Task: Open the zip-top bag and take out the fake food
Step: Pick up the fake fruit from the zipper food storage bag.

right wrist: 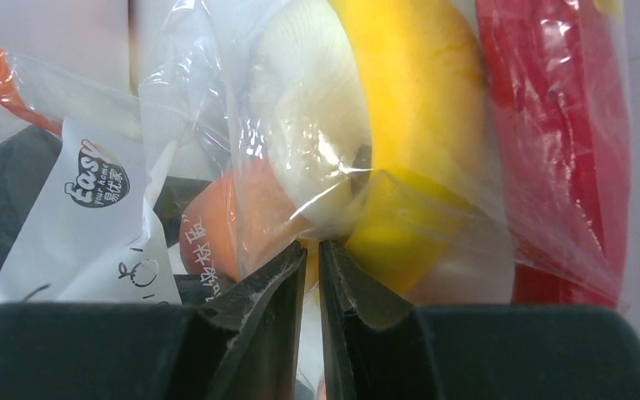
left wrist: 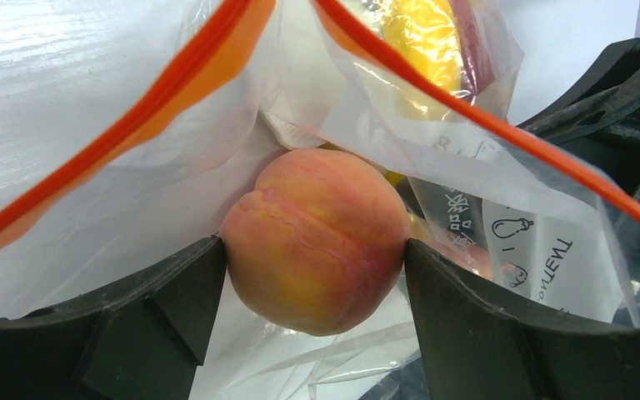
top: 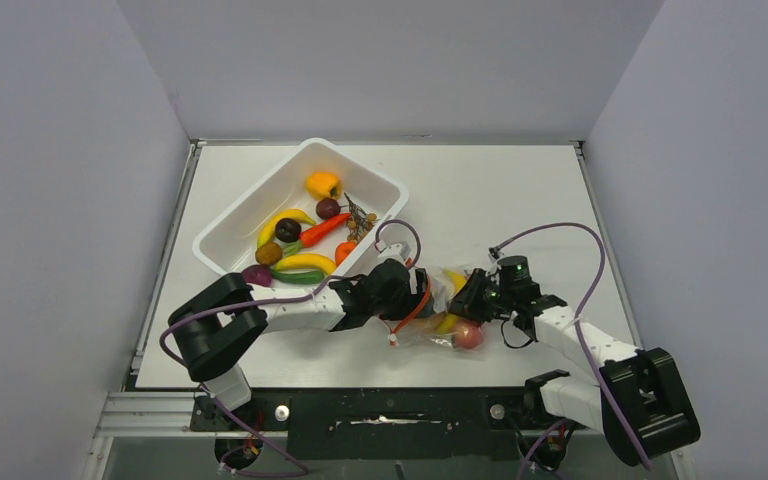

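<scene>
The clear zip-top bag (top: pixel 440 315) lies open near the front middle of the table, its red-orange zip strip (left wrist: pixel 175 79) spread apart. My left gripper (top: pixel 412 290) reaches into its mouth and is around a peach (left wrist: pixel 315 239), with both fingers (left wrist: pixel 146 312) touching its sides. My right gripper (top: pixel 478 295) is shut on a fold of the bag's plastic (right wrist: pixel 358 183) from the other side. Through the plastic I see a yellow banana (right wrist: pixel 421 108), a white piece (right wrist: pixel 308 108) and a red piece (right wrist: pixel 550 142). A reddish fruit (top: pixel 468 336) lies in the bag.
A white tub (top: pixel 230 235) at the back left holds several toy fruits and vegetables, including a carrot (top: pixel 322 229), a banana (top: pixel 305 262) and a yellow pepper (top: pixel 322 184). Purple cables loop over both arms. Grey walls enclose the table on three sides.
</scene>
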You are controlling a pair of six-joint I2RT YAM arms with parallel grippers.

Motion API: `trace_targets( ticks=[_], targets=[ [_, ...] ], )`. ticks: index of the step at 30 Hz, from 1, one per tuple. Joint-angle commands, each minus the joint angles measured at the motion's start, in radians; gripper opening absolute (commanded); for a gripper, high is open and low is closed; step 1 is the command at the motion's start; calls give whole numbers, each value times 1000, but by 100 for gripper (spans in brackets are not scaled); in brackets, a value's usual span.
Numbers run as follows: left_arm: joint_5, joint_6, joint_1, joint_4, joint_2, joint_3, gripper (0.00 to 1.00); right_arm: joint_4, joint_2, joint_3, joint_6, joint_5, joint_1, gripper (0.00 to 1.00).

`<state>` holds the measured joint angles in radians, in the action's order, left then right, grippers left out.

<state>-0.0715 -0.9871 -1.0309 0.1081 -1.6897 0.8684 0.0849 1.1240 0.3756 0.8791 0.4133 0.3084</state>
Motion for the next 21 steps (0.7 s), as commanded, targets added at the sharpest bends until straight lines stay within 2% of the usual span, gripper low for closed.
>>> trace_targets(
  ticks=[1, 13, 15, 21],
  targets=[
    [63, 10, -11, 55, 6, 10, 77, -61, 35, -14, 14, 56, 30, 17],
    [162, 33, -11, 40, -67, 29, 78, -125, 50, -23, 30, 90, 38, 17],
    [166, 45, -16, 39, -70, 29, 75, -134, 48, -27, 36, 95, 39, 17],
    [152, 67, -18, 6, -70, 39, 50, -101, 39, -21, 29, 76, 39, 18]
  ],
)
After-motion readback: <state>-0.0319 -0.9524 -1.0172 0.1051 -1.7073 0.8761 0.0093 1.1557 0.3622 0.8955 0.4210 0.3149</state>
